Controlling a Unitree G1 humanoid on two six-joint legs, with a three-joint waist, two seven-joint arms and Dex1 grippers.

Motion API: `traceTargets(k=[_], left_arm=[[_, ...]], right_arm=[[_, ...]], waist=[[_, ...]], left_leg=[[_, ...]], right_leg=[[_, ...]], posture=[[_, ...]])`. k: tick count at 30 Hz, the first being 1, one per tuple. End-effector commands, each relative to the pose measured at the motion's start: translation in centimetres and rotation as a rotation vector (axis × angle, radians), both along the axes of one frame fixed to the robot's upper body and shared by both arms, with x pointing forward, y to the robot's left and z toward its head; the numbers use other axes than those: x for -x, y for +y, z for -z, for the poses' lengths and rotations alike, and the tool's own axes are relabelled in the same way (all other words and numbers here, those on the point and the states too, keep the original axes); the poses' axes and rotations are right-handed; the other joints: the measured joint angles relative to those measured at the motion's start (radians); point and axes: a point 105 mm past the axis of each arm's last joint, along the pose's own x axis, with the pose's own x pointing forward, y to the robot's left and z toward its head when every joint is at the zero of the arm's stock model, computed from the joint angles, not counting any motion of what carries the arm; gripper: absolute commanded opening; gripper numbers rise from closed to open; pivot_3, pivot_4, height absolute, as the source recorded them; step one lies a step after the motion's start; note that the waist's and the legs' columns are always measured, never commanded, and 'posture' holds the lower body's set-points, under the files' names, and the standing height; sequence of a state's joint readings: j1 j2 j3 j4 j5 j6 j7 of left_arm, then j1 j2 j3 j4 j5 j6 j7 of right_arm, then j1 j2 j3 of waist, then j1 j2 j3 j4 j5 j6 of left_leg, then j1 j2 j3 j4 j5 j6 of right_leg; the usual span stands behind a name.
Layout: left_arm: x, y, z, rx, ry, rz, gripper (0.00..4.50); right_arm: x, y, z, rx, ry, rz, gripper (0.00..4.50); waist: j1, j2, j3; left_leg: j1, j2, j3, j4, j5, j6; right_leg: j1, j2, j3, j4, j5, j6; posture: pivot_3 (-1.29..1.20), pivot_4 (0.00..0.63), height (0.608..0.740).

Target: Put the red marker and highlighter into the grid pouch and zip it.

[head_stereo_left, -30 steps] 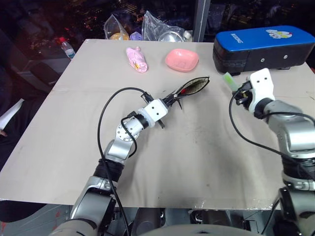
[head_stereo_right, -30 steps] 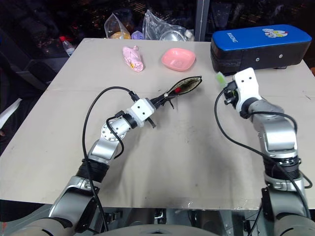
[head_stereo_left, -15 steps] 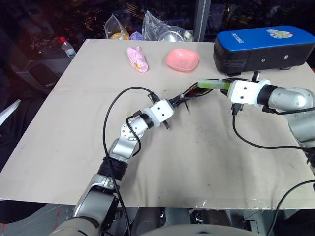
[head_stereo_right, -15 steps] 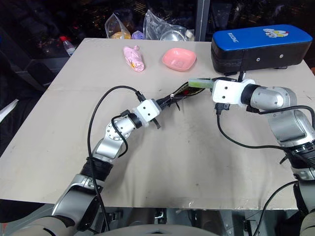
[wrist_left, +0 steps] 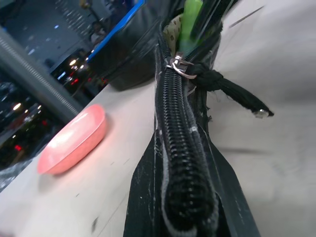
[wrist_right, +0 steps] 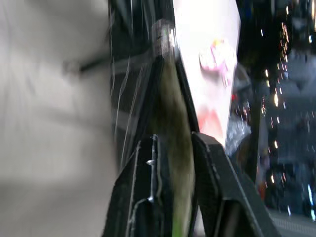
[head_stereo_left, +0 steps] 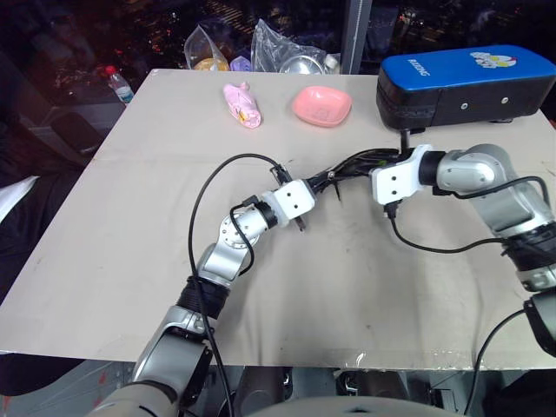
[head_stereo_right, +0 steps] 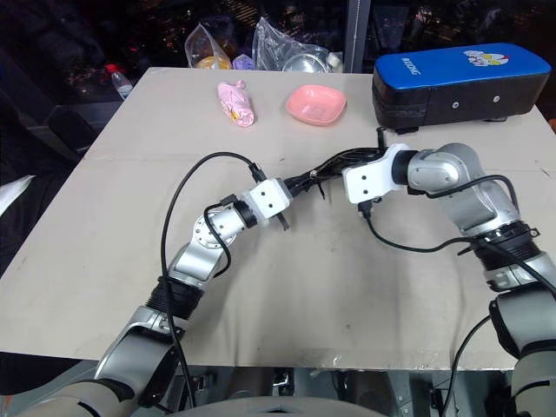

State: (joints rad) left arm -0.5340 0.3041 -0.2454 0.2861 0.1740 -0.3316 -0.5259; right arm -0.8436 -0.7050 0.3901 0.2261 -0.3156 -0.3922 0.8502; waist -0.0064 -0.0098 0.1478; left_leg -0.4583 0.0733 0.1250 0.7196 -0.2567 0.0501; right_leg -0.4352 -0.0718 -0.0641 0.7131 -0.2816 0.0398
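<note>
We are in the middle of loading the grid pouch (head_stereo_left: 347, 165), which lies edge-up near the centre of the worktop (head_stereo_left: 130, 217). Our left hand (head_stereo_left: 314, 184) is clamped shut on the near, zipped end of the pouch, holding the mouth up and facing right.

What has changed in the last second is the right side. A moment ago our right hand (head_stereo_left: 375, 165) stood well to the right of the pouch with the highlighter (wrist_left: 190, 19) pointing up; since then it has swung left and rolled over, and now sits right at the pouch mouth. Its fingers have narrowed but are not fully shut, and the right wrist view shows a greenish body between them, so we judge it is closed on the highlighter. In the left wrist view the green body lies inside the open mouth, just past the zipper slider (wrist_left: 178, 65) and its dangling pull.

The red marker seemed already inside a second ago, when red showed in the opening; now we cannot tell.

So the highlighter looks partly in. What remains, as we judge it, is letting go, drawing the right hand clear, and running the zipper closed.

The pink dish (head_stereo_left: 321, 105) and the blue-topped case (head_stereo_left: 465, 80) sit at the far side, well apart from the work.
</note>
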Motion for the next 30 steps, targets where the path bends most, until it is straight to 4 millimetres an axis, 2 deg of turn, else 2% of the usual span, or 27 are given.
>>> traceTargets(k=[1, 4, 7, 8, 10, 12, 14, 16, 25, 30], left_arm=[[0.6, -0.8, -2.1, 0.026, -0.081, 0.043, 0.00], [0.5, -0.6, -2.1, 0.028, -0.078, 0.035, 0.00], [0.5, -0.4, -2.0, 0.029, -0.074, 0.025, 0.00], [0.4, -0.3, -2.0, 0.029, -0.073, 0.021, 0.00], [0.3, -0.1, -1.9, 0.030, -0.070, 0.014, 0.00], [0.3, -0.1, -1.9, 0.031, -0.067, 0.010, 0.00], [0.2, 0.0, -1.8, 0.034, -0.065, 0.007, 0.00], [0.2, 0.0, -1.8, 0.037, -0.062, 0.005, 0.00], [0.2, -0.2, -1.7, 0.037, -0.056, 0.017, 0.00], [0.1, -0.1, -1.6, 0.035, -0.054, 0.013, 0.00]], right_arm=[[-0.2, 0.6, -0.9, 0.019, -0.035, -0.041, 0.70], [-0.5, 0.4, -1.0, 0.011, -0.031, -0.037, 1.56], [-0.7, 0.1, -1.6, -0.032, -0.013, -0.018, 3.01], [-0.7, -0.2, -2.2, -0.072, 0.005, 0.000, 3.33], [-0.5, -0.8, -2.9, -0.124, 0.038, 0.026, 4.37], [-0.1, -1.4, -3.4, -0.163, 0.071, 0.046, 4.45], [0.3, -2.7, -4.6, -0.321, 0.150, 0.125, 4.45], [0.7, -3.9, -5.0, -0.444, 0.227, 0.206, 4.45], [2.0, -5.3, -4.0, -0.504, 0.286, 0.328, 4.45], [2.1, -6.4, -3.0, -0.651, 0.460, 0.458, 4.45]], waist=[[0.001, 0.000, 0.000], [0.001, 0.000, 0.000], [0.001, 0.000, 0.000], [0.000, 0.000, 0.000], [0.001, 0.000, 0.000], [0.002, 0.000, 0.000], [0.006, 0.000, 0.000], [0.012, 0.000, 0.000], [0.019, 0.000, 0.000], [0.020, 0.000, 0.000]], left_leg=[[0.000, 0.000, 0.000, 0.000, 0.000, 0.000], [0.000, 0.000, 0.000, 0.000, 0.000, 0.000], [0.000, 0.000, 0.000, 0.000, 0.000, 0.000], [0.000, 0.000, 0.000, 0.000, 0.000, 0.000], [0.000, 0.000, 0.000, 0.000, 0.000, 0.000], [0.000, 0.000, 0.000, 0.000, 0.000, 0.000], [0.000, 0.000, 0.000, 0.000, 0.000, 0.000], [0.000, 0.001, 0.000, 0.000, 0.000, 0.000], [0.000, 0.000, -0.001, 0.000, 0.000, 0.000], [0.000, 0.000, -0.001, 0.001, 0.000, 0.000]], right_leg=[[0.000, 0.000, 0.000, 0.000, 0.000, 0.000], [0.000, 0.000, 0.000, 0.000, 0.000, 0.000], [0.000, 0.000, 0.000, 0.000, 0.000, 0.000], [0.000, 0.000, 0.000, 0.000, 0.000, 0.000], [0.000, 0.000, 0.000, 0.000, 0.000, 0.000], [0.000, 0.000, 0.000, 0.000, 0.000, 0.000], [0.000, 0.000, 0.000, 0.000, 0.000, 0.000], [0.000, 0.000, 0.000, 0.000, 0.000, 0.000], [0.000, 0.000, 0.000, 0.001, 0.000, 0.000], [0.000, 0.000, 0.000, 0.001, 0.000, 0.000]], posture=[[0.00, 0.150, 0.688], [0.00, 0.150, 0.688], [0.00, 0.150, 0.688], [0.00, 0.150, 0.688], [0.00, 0.150, 0.688], [0.00, 0.150, 0.688], [0.00, 0.150, 0.688], [0.00, 0.150, 0.688], [0.00, 0.150, 0.688], [0.00, 0.150, 0.688]])
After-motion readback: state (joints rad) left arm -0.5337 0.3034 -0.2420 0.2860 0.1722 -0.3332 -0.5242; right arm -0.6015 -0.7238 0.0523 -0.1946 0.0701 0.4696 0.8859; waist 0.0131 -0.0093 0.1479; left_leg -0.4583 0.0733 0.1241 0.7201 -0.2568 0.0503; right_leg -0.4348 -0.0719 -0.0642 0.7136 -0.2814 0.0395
